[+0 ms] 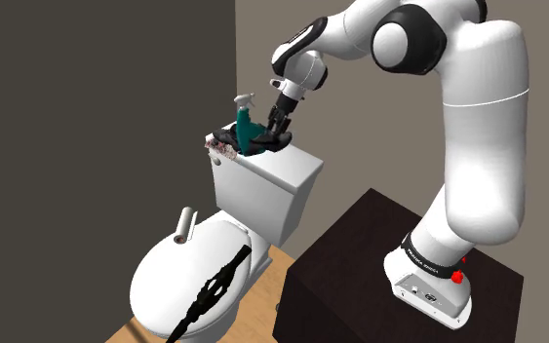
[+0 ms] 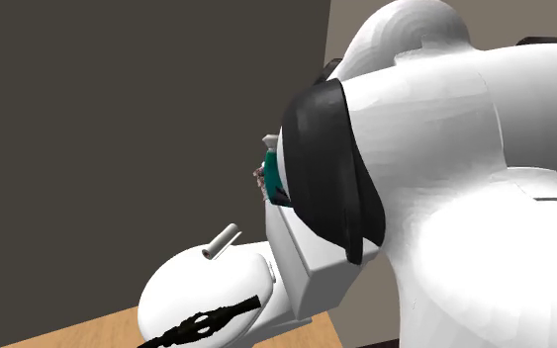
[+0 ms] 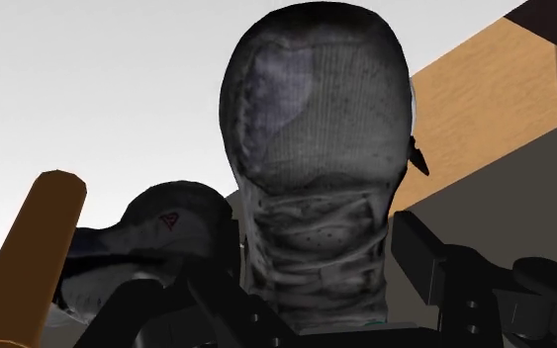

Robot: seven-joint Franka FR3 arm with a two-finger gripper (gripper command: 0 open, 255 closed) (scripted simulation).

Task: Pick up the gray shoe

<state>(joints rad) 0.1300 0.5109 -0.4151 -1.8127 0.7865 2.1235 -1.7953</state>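
Dark grey walls back a white toilet (image 1: 189, 278) whose tank lid (image 1: 296, 168) carries the things. The gray shoe (image 1: 265, 146) is at the lid's wall-side edge, just beside a teal spray bottle (image 1: 246, 127); a small patterned object (image 1: 225, 148) sits at the lid's far end corner. The black hand (image 1: 277, 132) comes down onto the shoe from above. In the wrist view the shoe (image 3: 316, 148) points toe away, and the hand (image 3: 316, 252) pinches its laced middle, one finger pressed to each side. Whether the sole touches the lid cannot be told. A black strap-like thing (image 1: 214, 287) lies across the toilet's closed seat cover.
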